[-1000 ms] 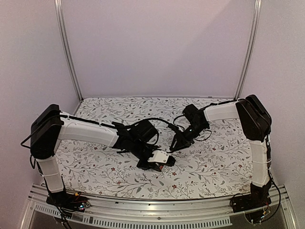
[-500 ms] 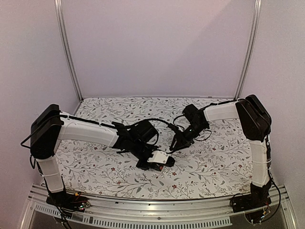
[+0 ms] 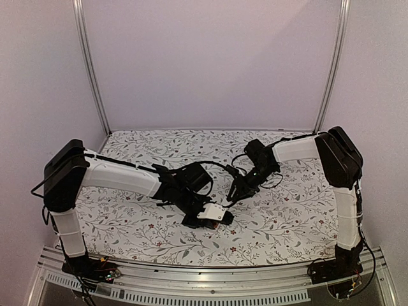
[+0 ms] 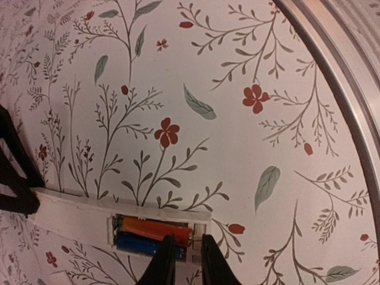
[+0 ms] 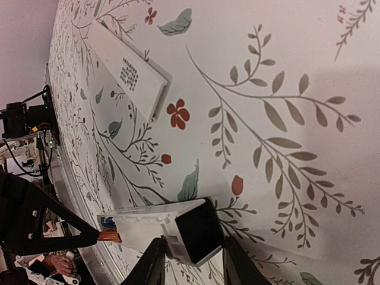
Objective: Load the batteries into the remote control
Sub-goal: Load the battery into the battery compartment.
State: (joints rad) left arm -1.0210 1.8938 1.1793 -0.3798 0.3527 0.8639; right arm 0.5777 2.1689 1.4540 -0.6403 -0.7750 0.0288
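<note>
The white remote control lies on the floral table with its battery recess facing up. The orange-red battery and the blue battery lie side by side in the recess, the orange-red one slightly tilted. My left gripper is nearly shut, one fingertip over the orange-red battery's end and the other just past it. My right gripper is shut on the remote's other, dark end. In the top view both grippers, left and right, meet at the remote.
A flat white cover piece with a dotted patch lies on the table beyond the right gripper. The metal rail of the table's front edge runs close to the left gripper.
The left gripper and the remote's near end have shifted very slightly. The right arm has stayed put.
</note>
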